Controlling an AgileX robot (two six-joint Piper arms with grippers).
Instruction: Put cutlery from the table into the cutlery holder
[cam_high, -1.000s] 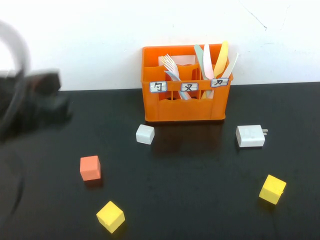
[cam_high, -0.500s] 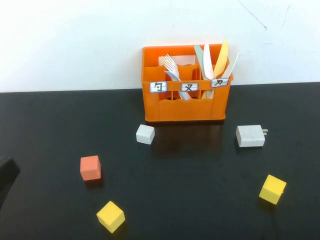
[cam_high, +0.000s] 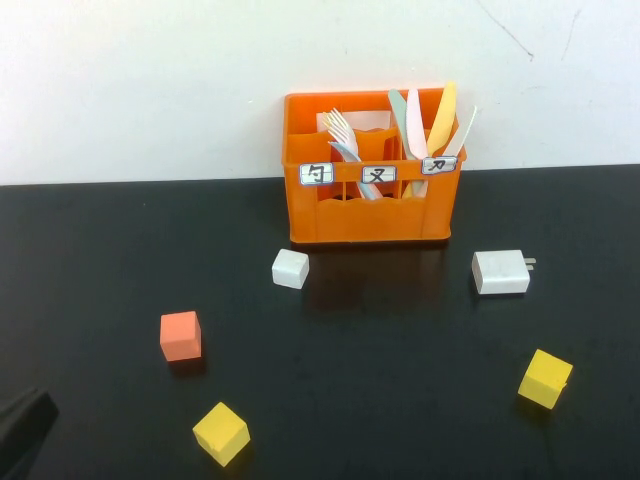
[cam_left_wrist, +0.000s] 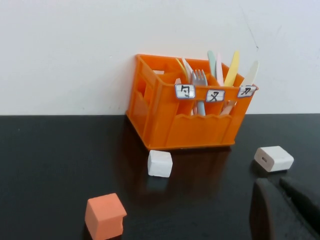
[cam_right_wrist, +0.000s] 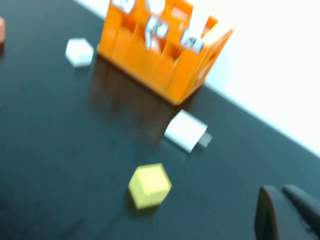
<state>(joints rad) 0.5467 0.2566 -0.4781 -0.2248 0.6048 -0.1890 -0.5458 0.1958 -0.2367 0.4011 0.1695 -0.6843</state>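
At the lower left corner of the high view, only a dark sliver of the left arm (cam_high: 22, 425), lower and slightly larger than half a second ago, and far less than the large blurred bulk filling the left side a second ago. Otherwise unchanged across the three moments: every block, the plug and the holder in the same spots.

Against the white wall at the far edge of the black table (cam_high: 380, 330), upright and square-on: the orange cutlery holder (cam_high: 368, 200), crate-like, with three small white labels of black characters along its front. In the middle compartment, a pale pink fork (cam_high: 338, 125) tines up, with a light blue fork (cam_high: 348, 152) just beside it. In the right compartment, fanned out and leaning: a light green knife (cam_high: 398, 105), a pale pink knife (cam_high: 414, 118), a yellow knife (cam_high: 443, 110) and a whitish knife (cam_high: 465, 130) tilted farthest right. No cutlery lying on the tabletop.

Scattered in front: a white cube (cam_high: 290, 268) near the holder's left front corner, a white charger plug (cam_high: 500, 271) to the right, a red-orange cube (cam_high: 180, 335) farther left, a near yellow cube (cam_high: 221, 432) and a right yellow cube (cam_high: 545, 378).

Left gripper (cam_left_wrist: 277, 182) raised over the table, well short of the holder, dark fingers pressed side by side with only a thin seam, holding nothing. Right gripper (cam_right_wrist: 281, 192) likewise raised on the right, near the right yellow cube and plug, fingers closed together and empty.
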